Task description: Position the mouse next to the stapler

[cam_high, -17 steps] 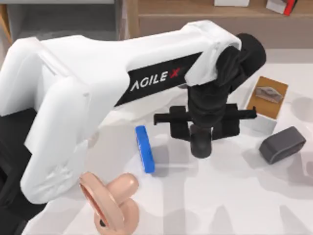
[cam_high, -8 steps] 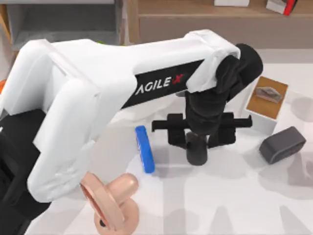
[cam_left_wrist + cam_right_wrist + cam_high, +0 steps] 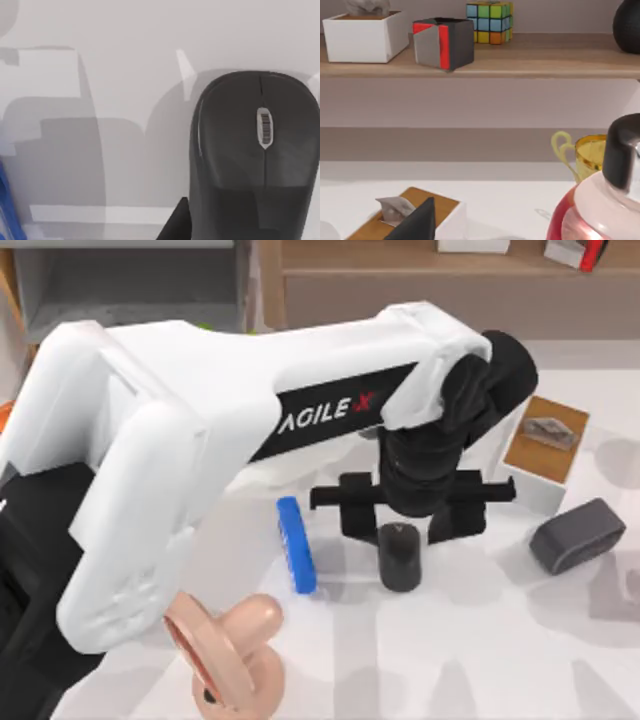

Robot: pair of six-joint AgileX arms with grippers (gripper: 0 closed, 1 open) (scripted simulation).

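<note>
Peach stand (image 3: 232, 650): at the near tabletop (image 3: 480, 660) edge, left of centre, well clear of the work
Stapler (image 3: 296, 544): bright blue narrow bar with rounded ends, lying lengthwise near-to-far; serves as the landmark for placement
Mouse (image 3: 400, 554): black oval, pale scroll mark on top, flat on the tabletop, near the stapler's right with a bare strip between; looks set down there to sit beside it
Left pincer (image 3: 402, 525): just above the mouse's far end, fingers apart, nothing gripped
Grey block (image 3: 577, 535): far right, apart
Tissue box (image 3: 545, 445): behind it
Right arm: idle, facing the shelf (image 3: 480, 62)
</note>
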